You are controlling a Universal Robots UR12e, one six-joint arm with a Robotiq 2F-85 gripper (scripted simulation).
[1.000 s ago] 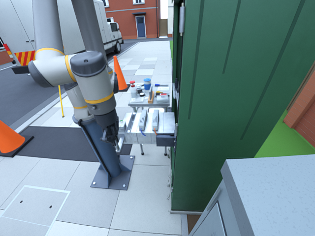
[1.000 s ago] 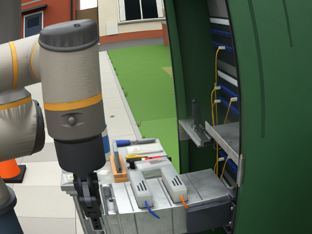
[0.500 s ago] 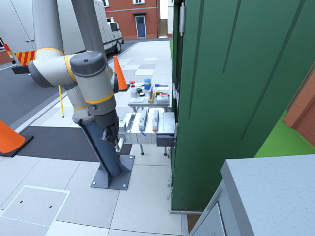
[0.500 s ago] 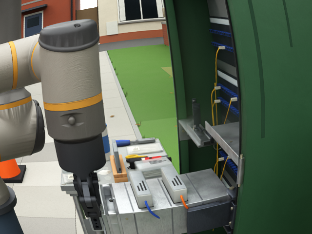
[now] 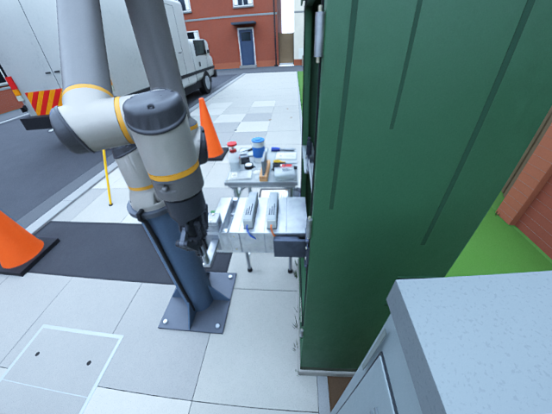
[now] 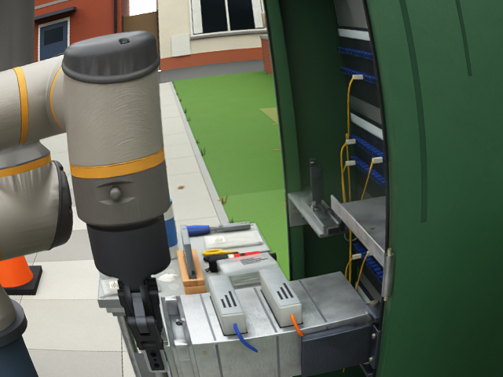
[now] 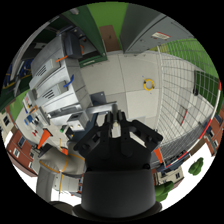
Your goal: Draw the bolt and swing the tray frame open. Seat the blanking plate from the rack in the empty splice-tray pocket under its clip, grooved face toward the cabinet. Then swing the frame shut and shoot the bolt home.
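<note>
The blanking plate (image 6: 188, 255) stands on edge in its wooden rack (image 6: 191, 272) on the work table, clear of my forearm in the side camera. The metal tray frame (image 6: 260, 320) stands swung out from the green cabinet (image 5: 401, 178), hinged at its right end. Two splice trays (image 6: 226, 302) (image 6: 280, 296) sit in its pockets with a blue and an orange lead; an empty pocket (image 6: 325, 290) lies nearest the hinge. At the frame's free end a handle bar (image 7: 101, 108) sticks out with a small knob (image 7: 114, 107). My gripper (image 7: 114, 116) is closed around that knob.
Behind the frame the small table (image 5: 263, 171) carries a blue cup, tools and boxes. Orange cones (image 5: 209, 129) (image 5: 15, 243) stand on the pavement, and my arm's pedestal (image 5: 196, 289) is bolted down left of the frame. A grey cabinet (image 5: 468, 343) fills the near right.
</note>
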